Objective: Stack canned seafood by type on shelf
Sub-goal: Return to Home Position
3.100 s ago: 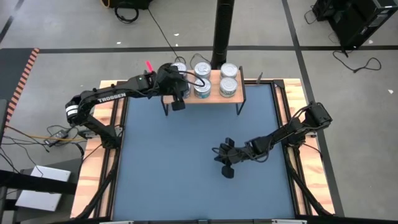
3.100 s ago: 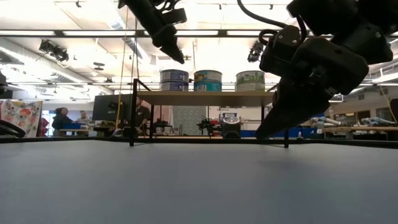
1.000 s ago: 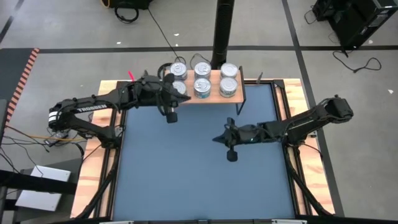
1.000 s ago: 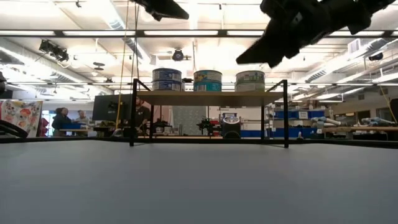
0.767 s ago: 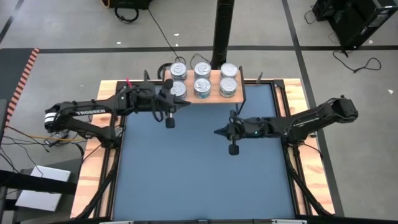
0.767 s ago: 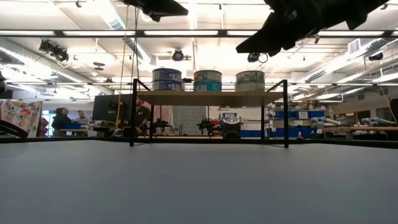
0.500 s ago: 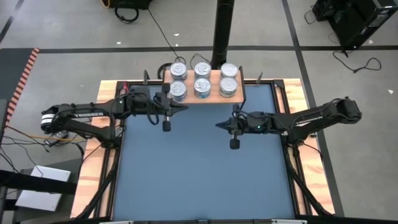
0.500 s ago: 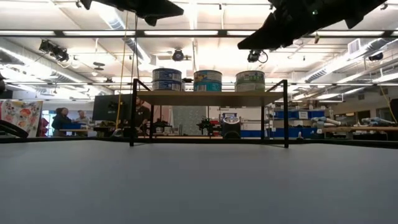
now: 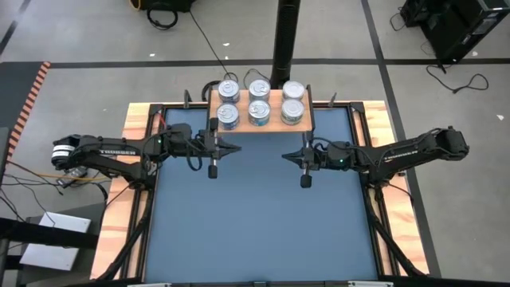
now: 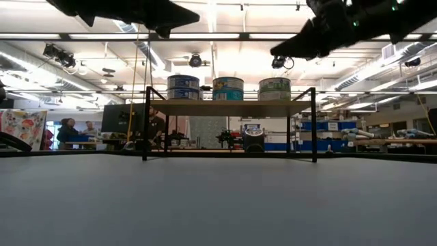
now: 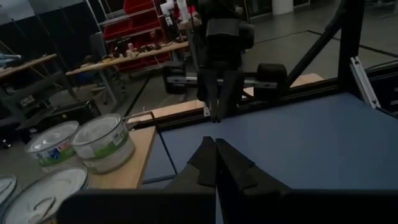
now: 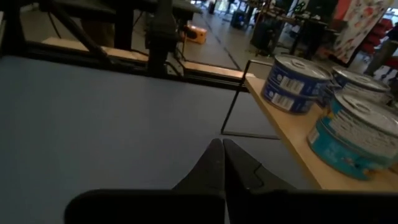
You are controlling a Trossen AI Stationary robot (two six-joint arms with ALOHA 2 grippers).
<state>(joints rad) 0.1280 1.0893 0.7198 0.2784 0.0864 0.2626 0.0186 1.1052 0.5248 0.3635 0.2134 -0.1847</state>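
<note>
The shelf (image 9: pixel 271 120), a light-wood board on thin black legs, stands at the table's far edge. Several canned seafood tins (image 9: pixel 258 111) rest on it in two rows. The low view shows blue-labelled tins (image 10: pixel 182 88), a teal one (image 10: pixel 228 88) and a green one (image 10: pixel 274 88) side by side. My left gripper (image 9: pixel 237 148) hovers shut above the blue mat, just in front of the shelf's left end. Opposite it, my right gripper (image 9: pixel 285 156) also hovers shut, in front of the shelf's right end. Both are empty and lie about level, tips facing each other.
The blue mat (image 9: pixel 255 215) between the wooden side rails lies bare in front of the grippers. A black post (image 9: pixel 285 40) rises behind the shelf. Beyond the table the low view shows a workshop with benches and people far off (image 10: pixel 68 130).
My left gripper has drawn back from the shelf toward the near side, risen slightly and tipped to level. My right gripper has moved toward the far edge, closer to the shelf, and has risen a lot. Both are now shut and empty. The front blue tins have shifted slightly left.
</note>
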